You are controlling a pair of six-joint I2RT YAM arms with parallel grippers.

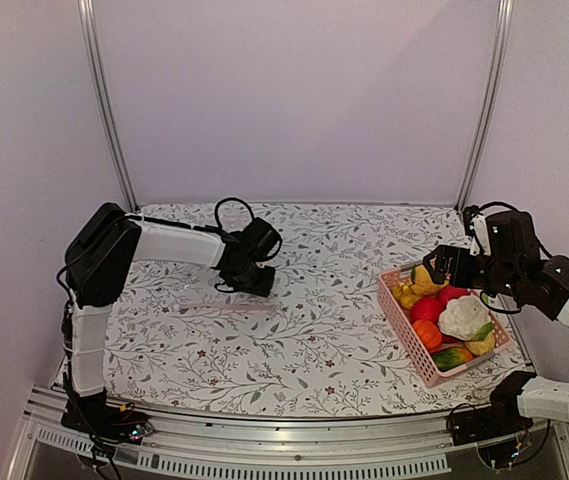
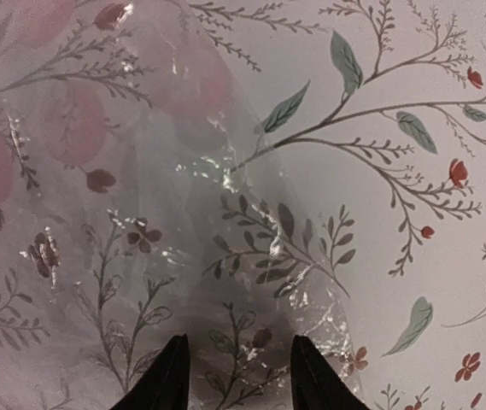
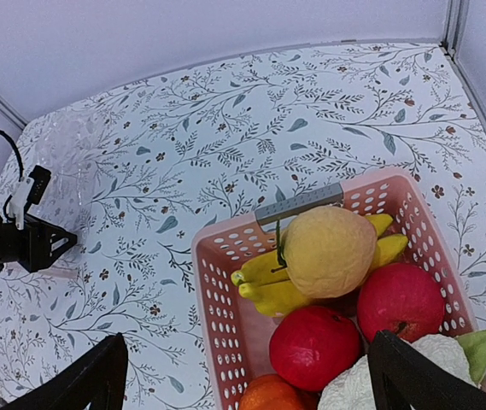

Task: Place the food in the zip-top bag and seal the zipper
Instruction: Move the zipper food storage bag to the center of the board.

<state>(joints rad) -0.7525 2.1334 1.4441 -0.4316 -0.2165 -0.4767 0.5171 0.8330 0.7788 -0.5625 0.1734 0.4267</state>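
Note:
The clear zip-top bag (image 1: 204, 295) lies flat on the floral table, its pale pink zipper (image 1: 226, 308) along the near edge. My left gripper (image 1: 249, 282) hangs low over the bag's right end. In the left wrist view its fingertips (image 2: 178, 359) stand apart over crinkled bag film (image 2: 140, 213), nothing pinched between them. The food sits in a pink basket (image 1: 404, 325): a yellow-orange fruit (image 3: 328, 249), banana (image 3: 268, 286), two red fruits (image 3: 315, 346), cauliflower (image 1: 464, 316) and an orange piece (image 3: 268, 395). My right gripper (image 3: 249, 337) hovers wide open above the basket's far end, holding nothing.
The basket has a grey handle bar (image 3: 298, 205) on its far rim. Metal frame posts (image 1: 104, 100) stand at the back corners with pale walls behind. Floral tablecloth (image 1: 324, 300) stretches between bag and basket.

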